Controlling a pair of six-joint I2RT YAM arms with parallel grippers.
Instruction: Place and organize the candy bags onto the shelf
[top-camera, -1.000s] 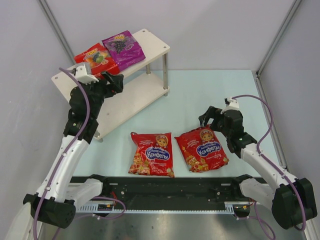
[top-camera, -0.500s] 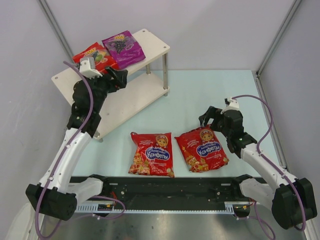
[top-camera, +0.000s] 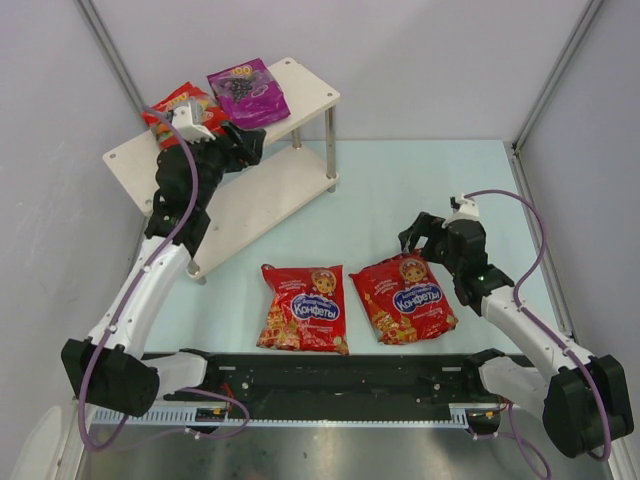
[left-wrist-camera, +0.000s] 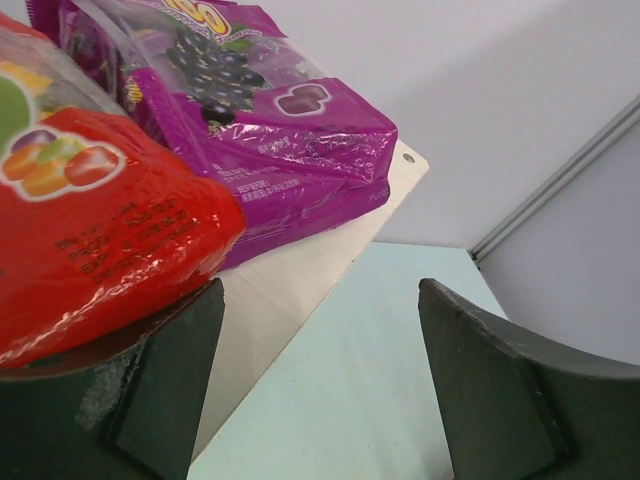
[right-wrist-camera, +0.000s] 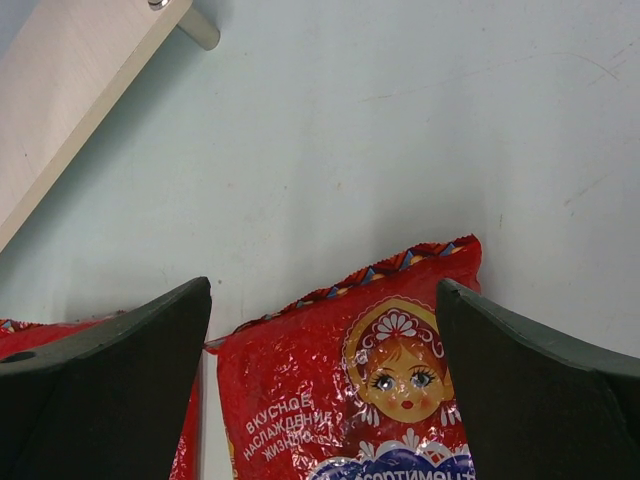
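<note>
The right gripper (top-camera: 419, 241), jaws spread, hangs over the far end of the right doll-print bag (top-camera: 405, 298), nearer than the slightly less spread left gripper (top-camera: 243, 148).

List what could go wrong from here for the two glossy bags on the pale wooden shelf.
The open left gripper has a finger against the red fruit-print plastic bag; a push could shove it off the pale wooden shelf's rear edge. The glossy purple grape bag lies beside it and might get dragged along.
</note>
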